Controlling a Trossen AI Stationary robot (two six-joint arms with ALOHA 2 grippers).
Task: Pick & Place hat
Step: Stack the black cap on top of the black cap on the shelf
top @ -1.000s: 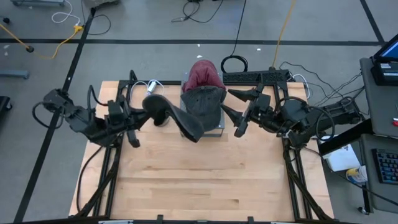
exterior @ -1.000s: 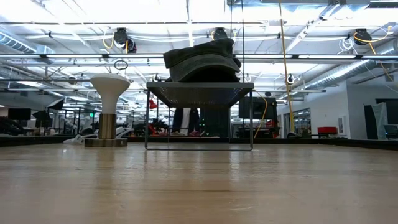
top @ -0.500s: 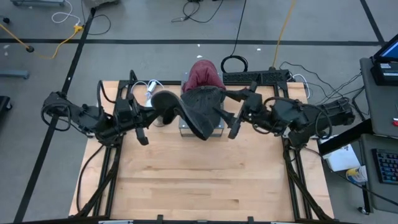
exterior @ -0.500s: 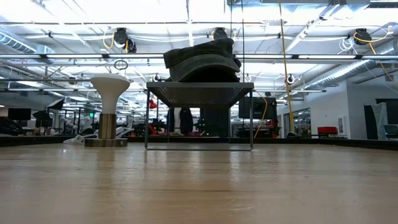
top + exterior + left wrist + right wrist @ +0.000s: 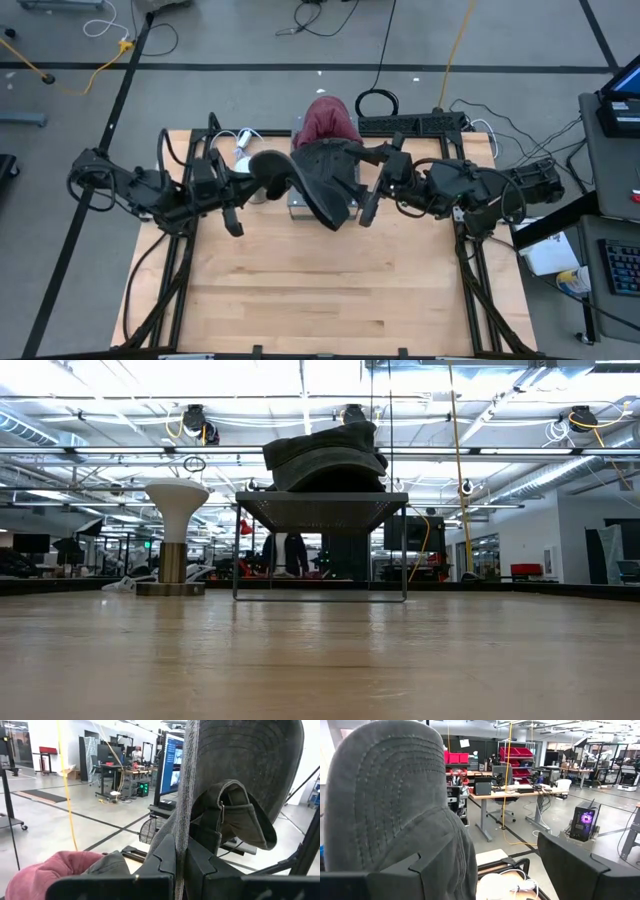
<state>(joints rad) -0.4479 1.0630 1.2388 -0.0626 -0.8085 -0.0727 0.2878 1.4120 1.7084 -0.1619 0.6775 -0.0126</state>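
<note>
A dark grey hat [image 5: 318, 185] hangs in the air over the mesh rack [image 5: 296, 208], with my left gripper [image 5: 255, 178] shut on it. Its stitched brim [image 5: 385, 795] faces my right gripper [image 5: 372, 185], which stands open just right of the hat. Whether that gripper's nearer finger [image 5: 420, 870] touches the brim, I cannot tell. A red hat [image 5: 325, 120] lies at the rack's far side. In the low view another dark hat [image 5: 325, 455] rests on the rack top [image 5: 320, 500]; neither gripper shows there. My left gripper pinches a thin stitched edge of the hat [image 5: 183, 837] between its two fingers, next to the back strap with its buckle [image 5: 222, 815]. The fingers come level from the table's left. The hat stands up past the fingers, lifted clear of the rack.
A white mushroom-shaped stand [image 5: 177, 510] rises left of the rack, half hidden under the hat in the high view. A power strip and cables [image 5: 410, 123] lie along the far edge. Bare wood [image 5: 320, 290] fills the near half of the table.
My left gripper has carried the hat toward the table's right, still clear of the rack. My right gripper, still open, has come toward the left and a little up, closing on the hat's brim.
</note>
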